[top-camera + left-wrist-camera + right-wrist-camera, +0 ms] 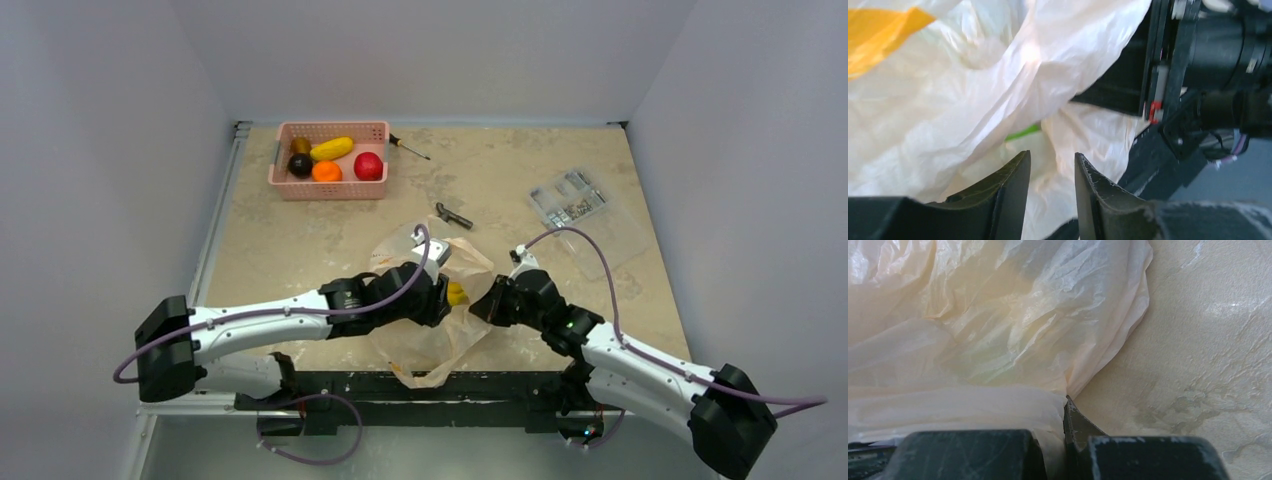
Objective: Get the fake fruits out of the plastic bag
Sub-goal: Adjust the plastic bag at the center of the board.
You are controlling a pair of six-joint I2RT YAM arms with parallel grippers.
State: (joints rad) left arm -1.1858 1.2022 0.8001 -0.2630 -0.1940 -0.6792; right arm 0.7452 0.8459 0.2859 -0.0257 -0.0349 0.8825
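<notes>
The plastic bag lies crumpled at the table's near edge between my two arms. My left gripper is at its mouth, and its fingers stand apart with bag film just beyond them. A yellow fruit shows at the opening, and in the left wrist view an orange print shows on the film. A green sliver shows deeper in a fold. My right gripper is shut on the bag's right edge; the film is pinched between its fingers.
A pink basket at the back left holds a yellow banana, a dark round fruit, an orange ball and a red apple. A screwdriver, a grey tool and a clear packet lie behind the bag.
</notes>
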